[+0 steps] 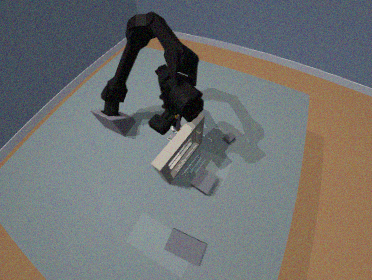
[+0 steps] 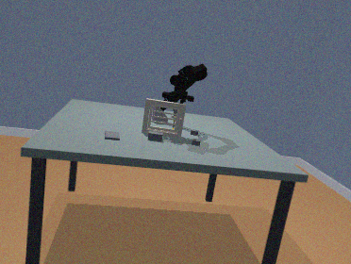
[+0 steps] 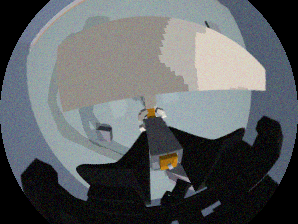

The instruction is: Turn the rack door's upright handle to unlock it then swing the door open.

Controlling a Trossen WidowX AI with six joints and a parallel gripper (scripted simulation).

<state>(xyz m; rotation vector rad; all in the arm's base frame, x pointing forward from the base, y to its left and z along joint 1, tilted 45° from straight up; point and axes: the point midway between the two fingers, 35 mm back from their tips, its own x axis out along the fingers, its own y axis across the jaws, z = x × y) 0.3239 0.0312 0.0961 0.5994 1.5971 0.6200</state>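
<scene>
The pale rack frame [image 1: 172, 150] [image 2: 145, 123] [image 3: 110, 65] stands upright on the table. The door's dark grey handle [image 3: 164, 137] with an orange end stands upright on the arm's side of the frame, above a small orange and white hub [image 3: 151, 113]. My gripper [image 3: 156, 132] is shut on the handle, one black finger against each side of it. In the top view the fingers and handle are mostly hidden by the arm. The door appears closed in the frame, though its face is hidden from the wrist view.
Grey blocks stand near the frame: one in front [image 1: 205, 182] [image 2: 156, 137] and a small one [image 1: 229, 138] to its right. A flat grey block [image 1: 186, 246] [image 2: 111, 136] lies farther off. The arm's wedge-shaped base [image 1: 116, 123] is at the left on the table [image 1: 75, 175].
</scene>
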